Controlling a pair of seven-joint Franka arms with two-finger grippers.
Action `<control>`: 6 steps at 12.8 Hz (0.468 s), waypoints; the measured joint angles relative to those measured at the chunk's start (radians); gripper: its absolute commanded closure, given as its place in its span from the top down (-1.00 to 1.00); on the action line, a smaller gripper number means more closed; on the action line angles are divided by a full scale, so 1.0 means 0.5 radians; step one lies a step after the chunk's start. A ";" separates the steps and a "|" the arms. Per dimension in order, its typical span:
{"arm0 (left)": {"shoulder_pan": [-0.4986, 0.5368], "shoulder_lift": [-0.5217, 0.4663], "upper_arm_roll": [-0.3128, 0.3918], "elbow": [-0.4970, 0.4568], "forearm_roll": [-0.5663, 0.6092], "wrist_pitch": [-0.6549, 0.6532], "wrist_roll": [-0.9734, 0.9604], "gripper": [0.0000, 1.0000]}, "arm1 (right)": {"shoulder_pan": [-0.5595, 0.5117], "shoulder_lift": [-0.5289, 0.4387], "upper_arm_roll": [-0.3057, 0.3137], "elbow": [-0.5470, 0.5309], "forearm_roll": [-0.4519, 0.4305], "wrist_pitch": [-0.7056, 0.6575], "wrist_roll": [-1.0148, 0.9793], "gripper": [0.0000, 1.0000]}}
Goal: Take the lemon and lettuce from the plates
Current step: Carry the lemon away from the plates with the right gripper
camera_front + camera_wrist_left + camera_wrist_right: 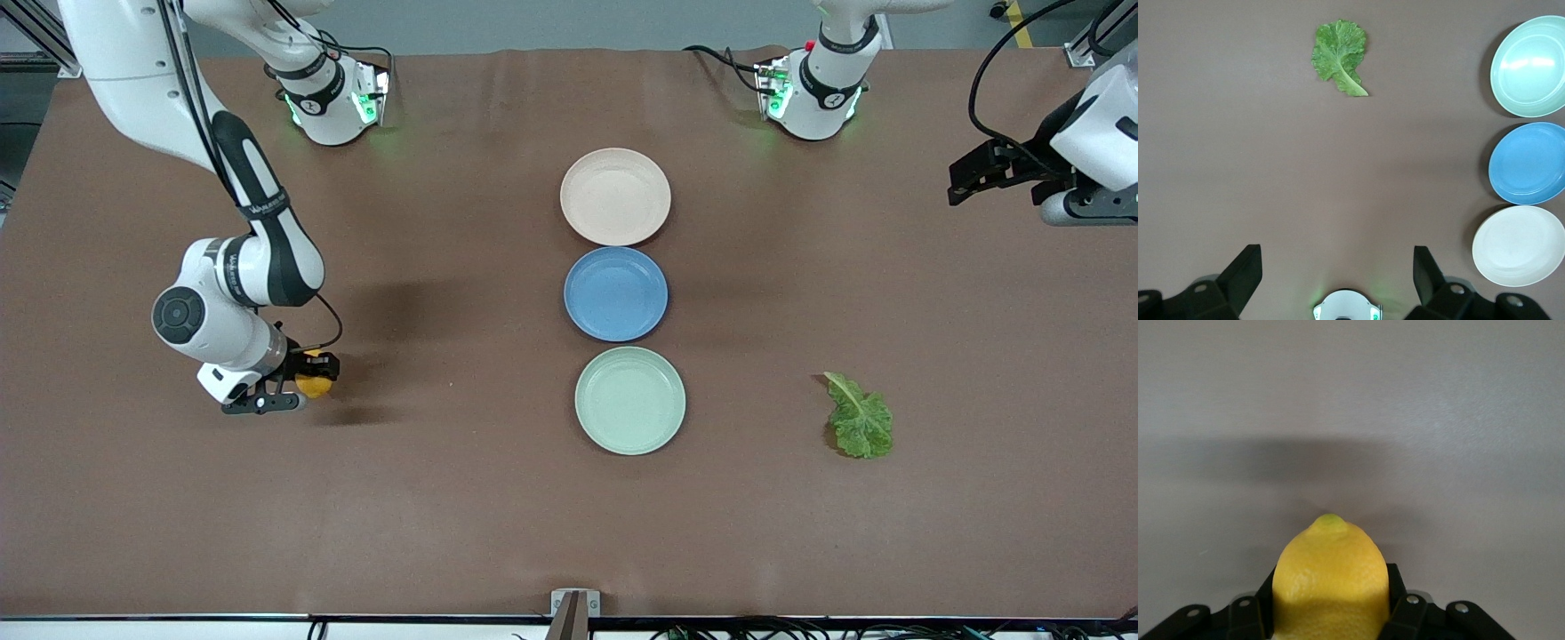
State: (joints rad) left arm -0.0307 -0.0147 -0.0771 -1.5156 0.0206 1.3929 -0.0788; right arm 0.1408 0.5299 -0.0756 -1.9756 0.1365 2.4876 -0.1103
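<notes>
Plates (615, 196) bare, lettuce (859, 416) beside.

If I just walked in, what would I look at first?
Probably the bright yellow lemon, pinched in the right gripper low over the bare table at the right arm's end. Then the three plates in a row down the middle, all empty, and the green lettuce lying on the table toward the left arm's end.

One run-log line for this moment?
right gripper: shut on lemon | left gripper: open, waiting | lettuce: on table | plates: empty
</notes>
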 measured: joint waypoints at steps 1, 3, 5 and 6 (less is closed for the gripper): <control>-0.002 -0.001 -0.003 0.000 0.005 0.000 0.000 1.00 | -0.023 0.055 0.002 0.005 0.016 0.048 -0.030 -0.99; -0.003 -0.005 -0.003 0.000 0.008 0.000 0.000 1.00 | -0.036 0.073 0.008 0.036 0.042 0.042 -0.043 -0.99; -0.001 -0.007 -0.002 0.000 0.010 0.000 0.000 1.00 | -0.036 0.093 0.008 0.073 0.052 0.036 -0.043 -0.99; -0.001 -0.009 -0.002 0.000 0.011 0.000 0.000 1.00 | -0.036 0.105 0.008 0.092 0.065 0.034 -0.043 -0.99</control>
State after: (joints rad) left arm -0.0313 -0.0193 -0.0783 -1.5155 0.0259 1.3930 -0.0788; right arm 0.1225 0.5824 -0.0714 -1.9295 0.1690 2.5047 -0.1318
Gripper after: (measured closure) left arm 0.000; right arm 0.374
